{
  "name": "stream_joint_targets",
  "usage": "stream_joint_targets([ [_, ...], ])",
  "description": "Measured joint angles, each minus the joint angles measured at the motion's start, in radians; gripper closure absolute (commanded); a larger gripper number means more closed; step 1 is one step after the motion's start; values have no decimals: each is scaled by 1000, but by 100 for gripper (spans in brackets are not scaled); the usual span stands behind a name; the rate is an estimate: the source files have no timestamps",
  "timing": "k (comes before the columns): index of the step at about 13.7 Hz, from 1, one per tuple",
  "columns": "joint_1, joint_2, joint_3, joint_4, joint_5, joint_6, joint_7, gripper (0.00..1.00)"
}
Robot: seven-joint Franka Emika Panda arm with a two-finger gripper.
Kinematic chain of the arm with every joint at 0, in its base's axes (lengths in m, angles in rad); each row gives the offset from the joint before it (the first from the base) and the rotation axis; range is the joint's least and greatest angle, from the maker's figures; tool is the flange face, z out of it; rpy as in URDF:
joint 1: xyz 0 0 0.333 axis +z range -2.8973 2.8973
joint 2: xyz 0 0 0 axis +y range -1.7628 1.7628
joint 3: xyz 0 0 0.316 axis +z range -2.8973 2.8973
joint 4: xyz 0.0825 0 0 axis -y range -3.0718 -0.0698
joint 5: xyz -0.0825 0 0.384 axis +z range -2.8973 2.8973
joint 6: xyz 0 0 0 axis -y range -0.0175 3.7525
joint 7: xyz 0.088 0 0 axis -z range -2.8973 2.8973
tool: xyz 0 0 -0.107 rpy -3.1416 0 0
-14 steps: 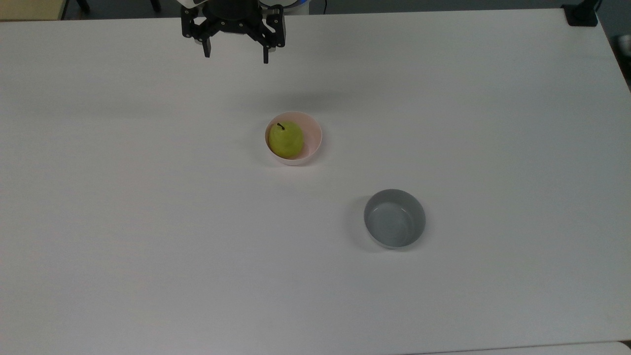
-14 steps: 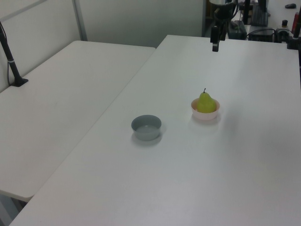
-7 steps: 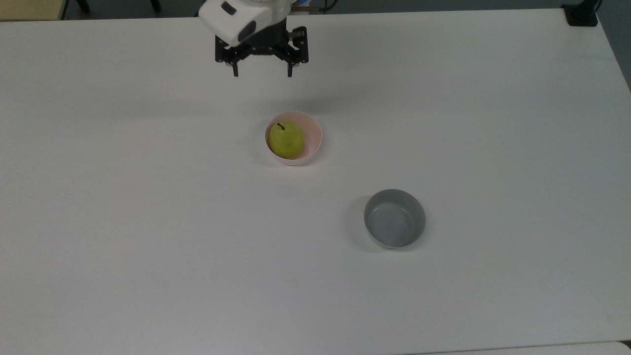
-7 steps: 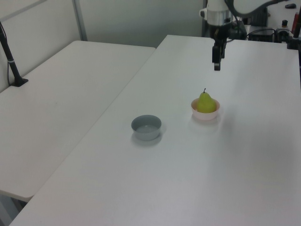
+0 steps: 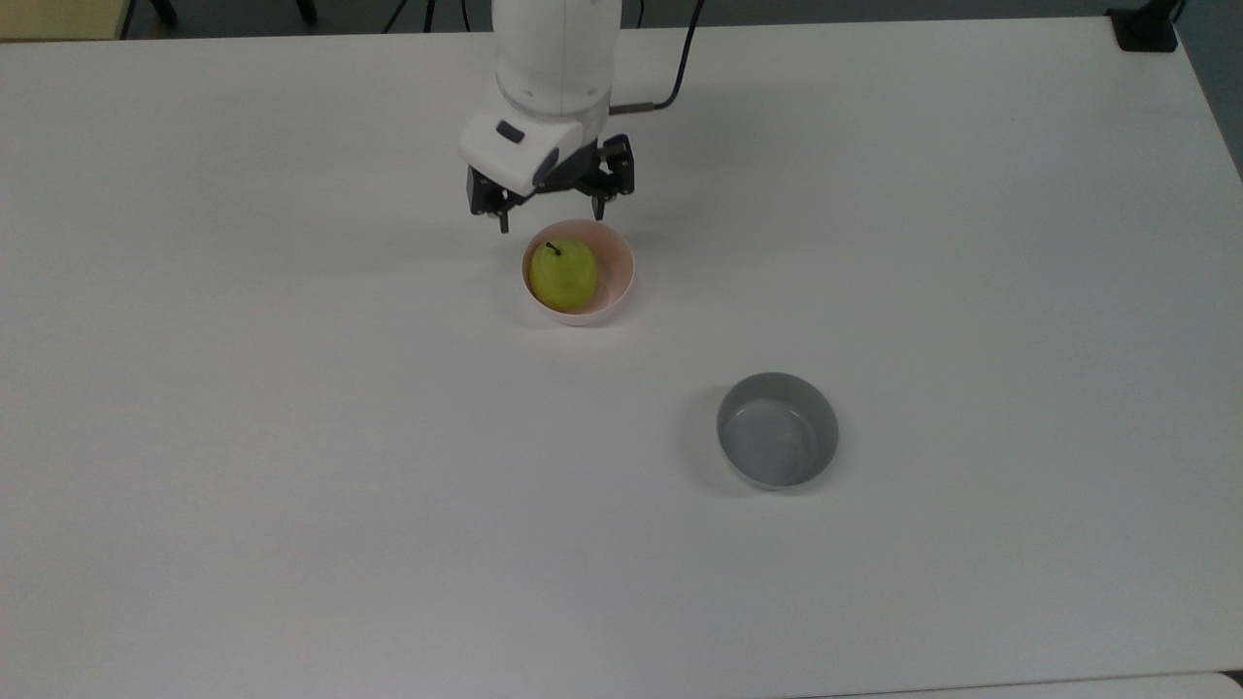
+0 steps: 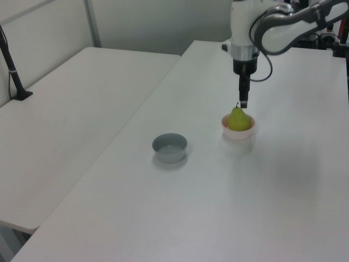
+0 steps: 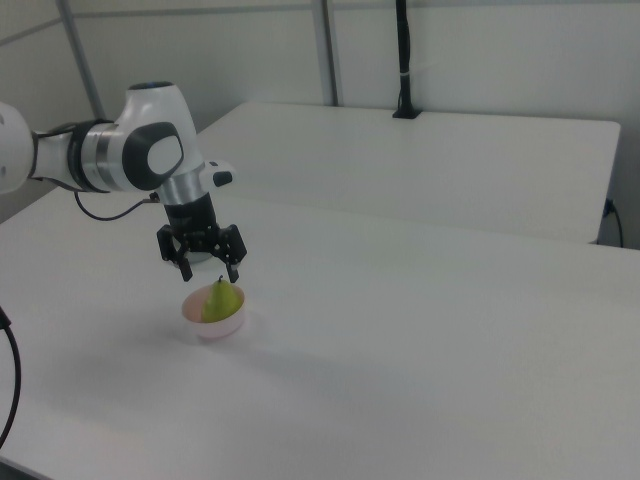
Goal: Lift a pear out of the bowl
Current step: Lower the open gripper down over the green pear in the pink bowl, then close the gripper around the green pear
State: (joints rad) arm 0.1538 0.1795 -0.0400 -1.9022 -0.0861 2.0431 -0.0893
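Yellow-green, rounded, with a short dark stem, the pear [image 5: 563, 275] sits upright in the small round pale pink bowl [image 5: 618, 262], leaning toward the bowl's 9 o'clock side in the top view. The bowl stands on the white bench [image 5: 291, 437]. The black 2-finger pincer [image 5: 551, 218] of the white robot arm [image 5: 554, 58] hangs at the bowl's 12 o'clock edge in the top view, its fingers spread wide apart and gripping nothing. In the right view the pincer [image 7: 208, 270] is just above the pear [image 7: 222, 298], the stem between the 2 fingertips' line and the fruit untouched. At 5 o'clock from the pink bowl, well apart, stands a slightly larger round grey bowl [image 5: 777, 430].
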Motion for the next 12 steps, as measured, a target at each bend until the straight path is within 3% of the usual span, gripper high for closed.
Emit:
stream_joint_targets([
  [5, 21, 75, 1, 0, 0, 41, 0, 1],
  [8, 21, 90, 1, 0, 0, 67, -1, 11],
  [12, 21, 109, 1, 0, 0, 94, -1, 11],
])
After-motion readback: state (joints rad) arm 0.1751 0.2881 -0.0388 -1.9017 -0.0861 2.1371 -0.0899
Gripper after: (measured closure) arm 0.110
